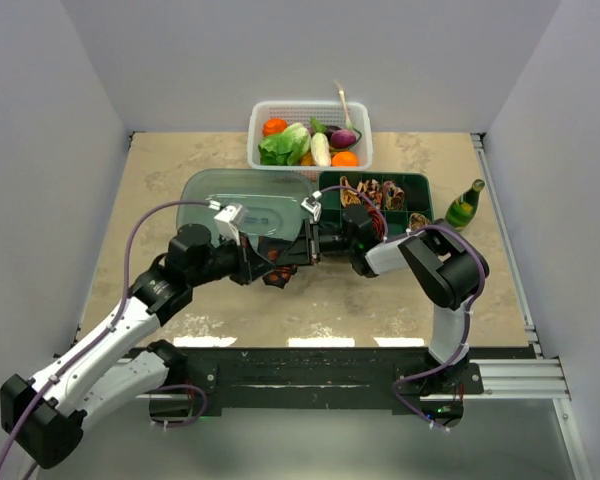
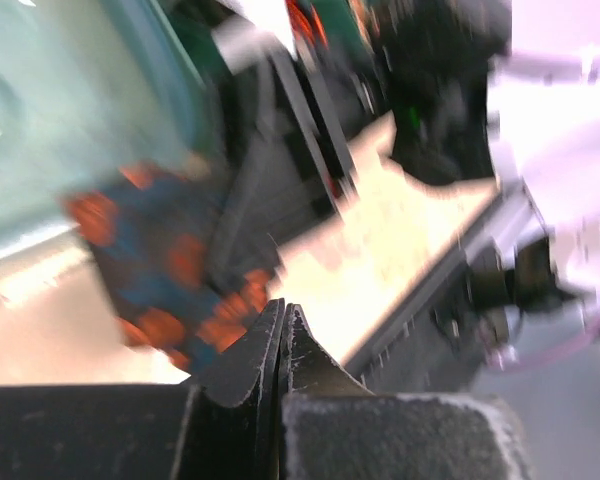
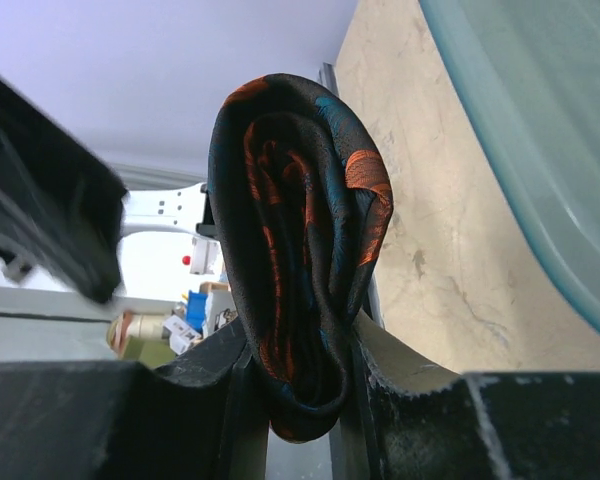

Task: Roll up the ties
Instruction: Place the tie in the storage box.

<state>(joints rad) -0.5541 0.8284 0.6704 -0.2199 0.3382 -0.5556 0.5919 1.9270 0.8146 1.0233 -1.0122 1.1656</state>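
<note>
Right wrist view: the black tie (image 3: 300, 230), patterned with orange-red and blue motifs, stood folded into a loose oval loop at the centre of the frame. Its lower end was pinched between the dark fingers (image 3: 400, 370) of the right gripper (image 3: 302, 385). The cloth was smooth with a satin sheen, and its layers were rounded rather than creased. Left wrist view (motion-blurred): the left gripper (image 2: 283, 330) showed its fingers pressed together at the lower centre, with no cloth visibly between them. The same tie appeared as a dark, orange-spotted mass just beyond the tips, at the centre left. Top external view: both grippers met at the middle of the beige, stone-patterned table (image 1: 160, 170) with the tie between them. They sat just below a translucent green lid (image 1: 230, 200) and to the left of a dark green compartment tray (image 1: 423, 181). Judged from these views, the fabric was light, limp and slippery. A roll would likely spring open unless held across its full width, so a grip over all layers near the coil's centre seemed safest.
</note>
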